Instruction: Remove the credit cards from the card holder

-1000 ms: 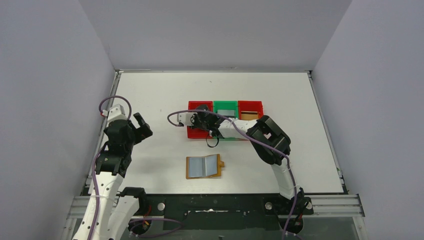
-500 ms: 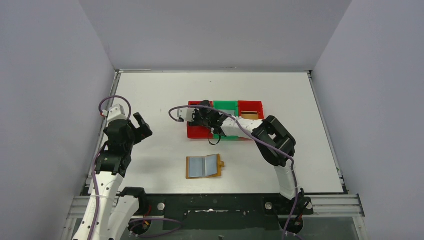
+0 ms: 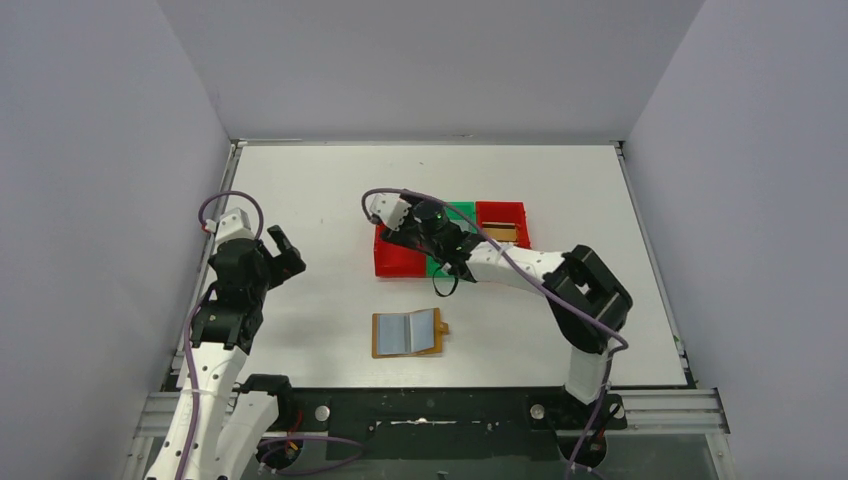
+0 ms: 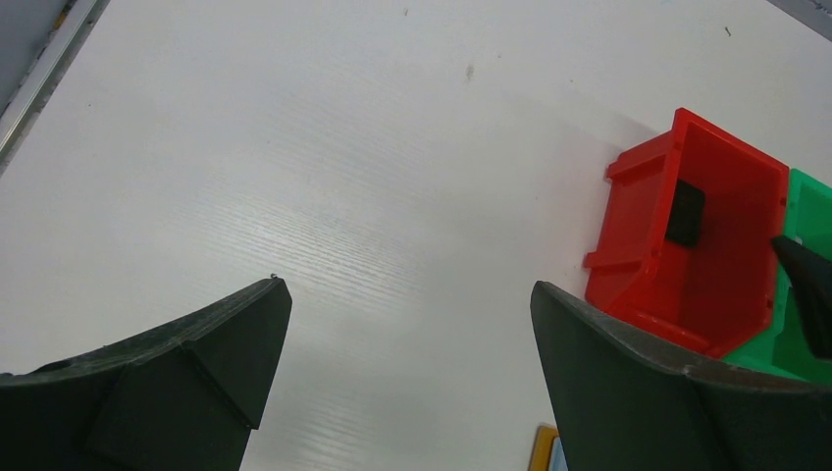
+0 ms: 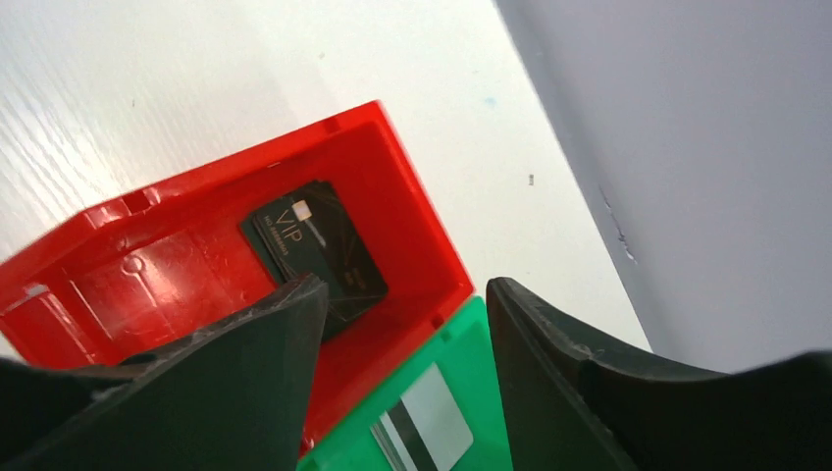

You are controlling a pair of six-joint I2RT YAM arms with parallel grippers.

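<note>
The card holder point(image 3: 408, 333) lies open on the table, tan with pale blue-grey pockets; one corner of it shows in the left wrist view point(image 4: 545, 446). A black card point(image 5: 316, 250) lies in the left red bin point(image 5: 147, 265), also seen from the left wrist point(image 4: 684, 213). A silver-grey card point(image 5: 422, 427) lies in the green bin point(image 5: 471, 339). A gold-brown card point(image 3: 502, 231) lies in the right red bin point(image 3: 501, 212). My right gripper point(image 3: 408, 232) point(image 5: 404, 294) hangs open and empty above the left red and green bins. My left gripper point(image 3: 287, 250) point(image 4: 407, 287) is open and empty over bare table at the left.
The three bins stand side by side mid-table: red point(image 3: 398, 262), green point(image 3: 458, 210), red. The right arm's cable point(image 3: 440, 285) loops down in front of the bins. Grey walls close in the table on three sides.
My right gripper has risen out of the left red bin, its elbow swinging right. The left arm and the card holder have not moved.
</note>
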